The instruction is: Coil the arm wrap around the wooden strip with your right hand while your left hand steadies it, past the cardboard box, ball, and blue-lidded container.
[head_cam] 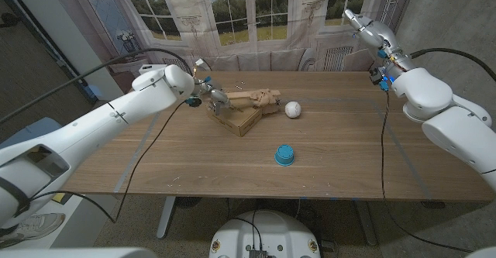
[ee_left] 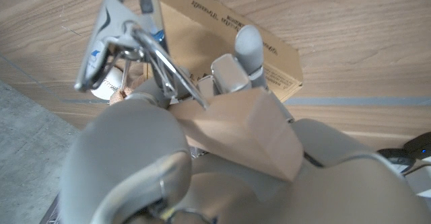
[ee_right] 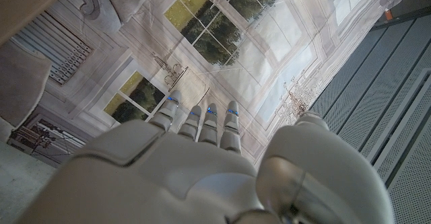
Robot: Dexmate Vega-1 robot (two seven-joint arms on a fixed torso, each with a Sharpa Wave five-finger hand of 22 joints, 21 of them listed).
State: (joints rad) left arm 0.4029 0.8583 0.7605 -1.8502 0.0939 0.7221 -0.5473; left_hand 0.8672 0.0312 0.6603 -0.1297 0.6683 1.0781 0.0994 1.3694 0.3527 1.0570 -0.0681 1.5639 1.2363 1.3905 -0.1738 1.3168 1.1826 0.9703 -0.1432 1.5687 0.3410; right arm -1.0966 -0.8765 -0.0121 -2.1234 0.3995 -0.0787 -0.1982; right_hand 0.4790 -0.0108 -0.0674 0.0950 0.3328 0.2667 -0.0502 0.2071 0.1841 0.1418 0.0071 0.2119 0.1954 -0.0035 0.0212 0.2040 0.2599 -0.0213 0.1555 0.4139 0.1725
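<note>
The wooden strip (head_cam: 246, 99) lies over the cardboard box (head_cam: 242, 119) at the table's back middle, with the tan arm wrap (head_cam: 268, 100) bunched on its right end. My left hand (head_cam: 211, 96) grips the strip's left end. In the left wrist view its fingers (ee_left: 246, 56) close around the tan strip (ee_left: 252, 130) above the box (ee_left: 225, 39). My right hand (head_cam: 367, 25) is raised high at the back right, far from the strip, fingers (ee_right: 202, 123) straight and apart, holding nothing.
A white ball (head_cam: 292, 109) sits just right of the box. A blue-lidded container (head_cam: 284, 156) stands nearer the front middle. A metal clamp-like piece (ee_left: 124, 29) shows beside my left hand. A printed window backdrop (head_cam: 256, 10) hangs behind the table.
</note>
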